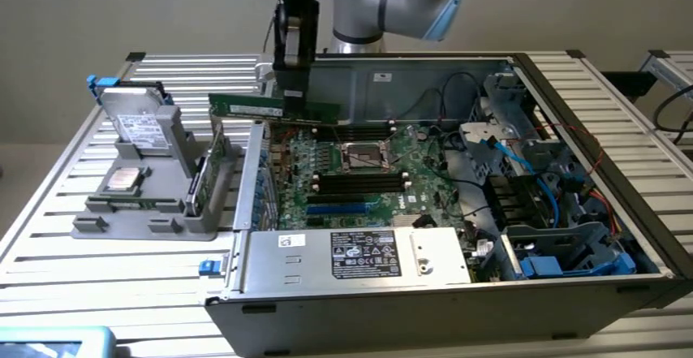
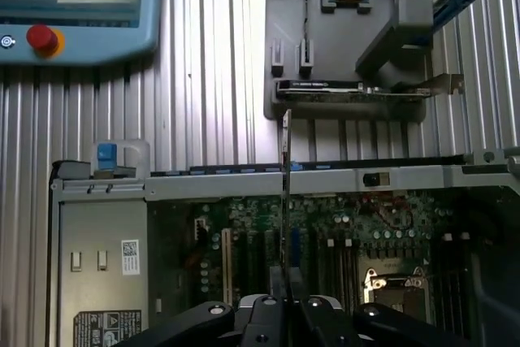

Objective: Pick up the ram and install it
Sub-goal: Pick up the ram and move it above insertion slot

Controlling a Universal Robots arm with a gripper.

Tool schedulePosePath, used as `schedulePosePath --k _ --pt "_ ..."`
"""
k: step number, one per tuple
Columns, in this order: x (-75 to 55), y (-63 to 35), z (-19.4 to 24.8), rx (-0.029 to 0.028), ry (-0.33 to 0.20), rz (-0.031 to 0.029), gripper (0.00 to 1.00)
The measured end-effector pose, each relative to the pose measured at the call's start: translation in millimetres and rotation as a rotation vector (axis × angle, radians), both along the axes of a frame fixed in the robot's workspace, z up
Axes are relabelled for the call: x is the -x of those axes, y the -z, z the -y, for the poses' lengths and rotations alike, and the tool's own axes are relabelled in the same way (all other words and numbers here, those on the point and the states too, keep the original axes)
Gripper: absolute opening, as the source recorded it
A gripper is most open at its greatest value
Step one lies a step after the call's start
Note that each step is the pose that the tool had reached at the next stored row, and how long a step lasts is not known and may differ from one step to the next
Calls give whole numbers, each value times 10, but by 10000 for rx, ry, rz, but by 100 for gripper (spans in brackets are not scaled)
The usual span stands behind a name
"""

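You have the pickup done: the pincer is clamped on the ram, gripping its upper long edge a little toward the exterior view's right of the middle. The stick hangs level in the air, touching nothing else. It sits above the wall of the case on the exterior view's left, near the far end of the board. From the wrist view you see the ram edge-on as a thin line crossing that wall, part of it over the board and part over the table. What's left, as I judge it, is the whole install: the stick is in no slot, and the black slots beside the socket look empty. For your count, there are two rams, one pincer, one open case, one board with one socket, and one power supply. On the table at the exterior view's left stands one grey holder. It carries one hard drive, one ram, one processor chip and one expansion card set on edge. The wrist view also gives you one pendant with one red button. The black slots form a small group, with blue slots just beside them, but they are packed too tightly for me to give you a sure number.
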State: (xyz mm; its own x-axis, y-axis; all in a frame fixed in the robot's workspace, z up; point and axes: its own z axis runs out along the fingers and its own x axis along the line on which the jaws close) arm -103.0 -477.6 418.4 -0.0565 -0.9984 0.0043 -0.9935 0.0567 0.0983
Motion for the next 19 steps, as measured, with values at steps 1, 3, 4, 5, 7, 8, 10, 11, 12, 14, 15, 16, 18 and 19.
schedulePosePath --k 1,3,4,5,7,8,10,11,12,14,15,16,18,19 --pt "-41 1 0 0 -7 -20 13" --pt "-127 2 0 0 -20 -58 13" --pt "-171 2 0 0 -28 -75 13" --pt "-218 3 0 1 -37 -83 13" --pt "-308 3 0 1 -55 -88 13" --pt "-354 3 0 1 -66 -88 13" --pt "-442 3 0 1 -84 -88 13" --pt "-479 3 0 2 -91 -87 13" --pt "-514 2 0 2 -98 -78 13" --pt "-576 3 0 2 -105 -46 13" --pt "-605 4 0 2 -107 -6 13" --pt "-629 6 0 0 -110 54 13" --pt "-670 8 -1 1 -116 216 13" --pt "-689 9 -1 2 -119 309 13"
